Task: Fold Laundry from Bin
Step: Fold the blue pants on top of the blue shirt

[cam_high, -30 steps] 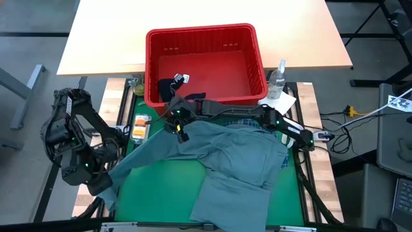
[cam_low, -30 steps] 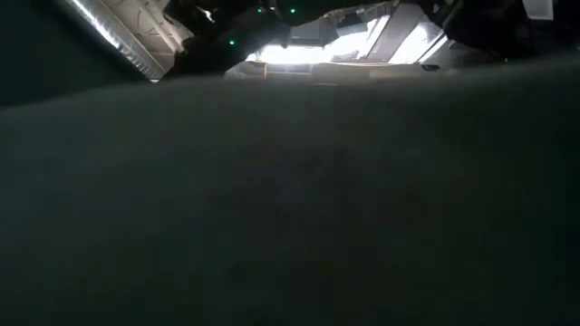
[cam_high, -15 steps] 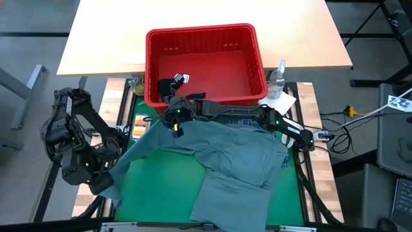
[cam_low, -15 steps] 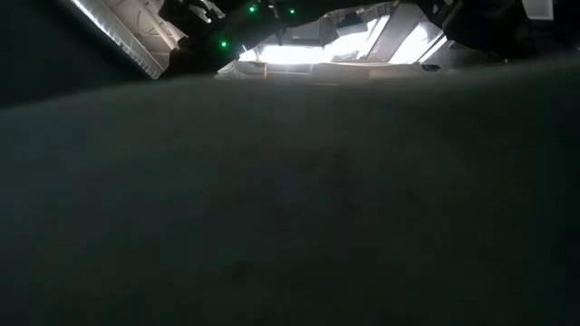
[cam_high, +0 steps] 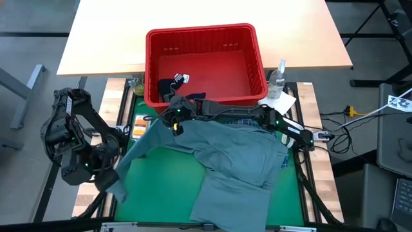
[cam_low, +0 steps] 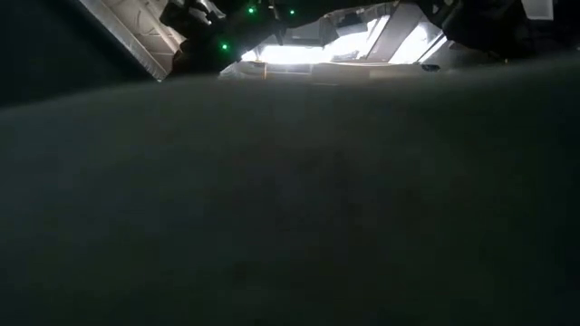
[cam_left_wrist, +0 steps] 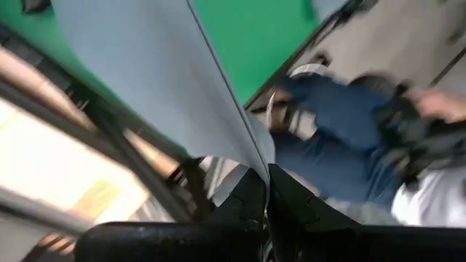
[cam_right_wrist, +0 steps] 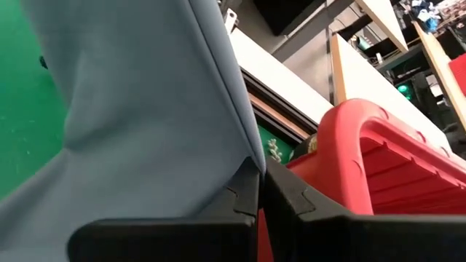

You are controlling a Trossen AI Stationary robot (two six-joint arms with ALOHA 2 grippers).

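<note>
The large grey-blue garment [cam_high: 232,161] lies spread on the green mat [cam_high: 167,187]. It also fills the low view [cam_low: 290,199]. My right gripper [cam_high: 175,122] is shut on its far left corner, just in front of the red bin [cam_high: 205,38]. My left gripper [cam_high: 112,182] is shut on the end of its left sleeve near the table's left edge. The dark navy garment [cam_high: 168,86] lies in the bin's near left corner. A bit of the plaid shirt [cam_high: 283,161] shows under the grey-blue garment. No yellow garment shows. My left gripper pinches the edge of the sleeve end [cam_left_wrist: 251,156] between its two shut fingers [cam_left_wrist: 291,200]. The sleeve runs from the fingers as a taut flat strip, raised off the mat. My right gripper pinches an edge of the garment's far left corner [cam_right_wrist: 244,156] between its two shut fingers [cam_right_wrist: 287,196], coming level from the table's right. The cloth hangs from the fingers just above the mat, beside the bin's rim [cam_right_wrist: 364,135].
A spray bottle [cam_high: 278,77] and the white paper towel [cam_high: 280,102] stand right of the bin. A flat yellow-orange thing [cam_high: 140,126] lies at the mat's left edge. A person in blue [cam_left_wrist: 328,124] shows beyond the table in the left wrist view.
My left gripper has gone a little right, keeping the sleeve end. My right gripper has gone toward the bin with its corner. The garment's left part is drawn straighter between them; the rest has stayed on the mat.
</note>
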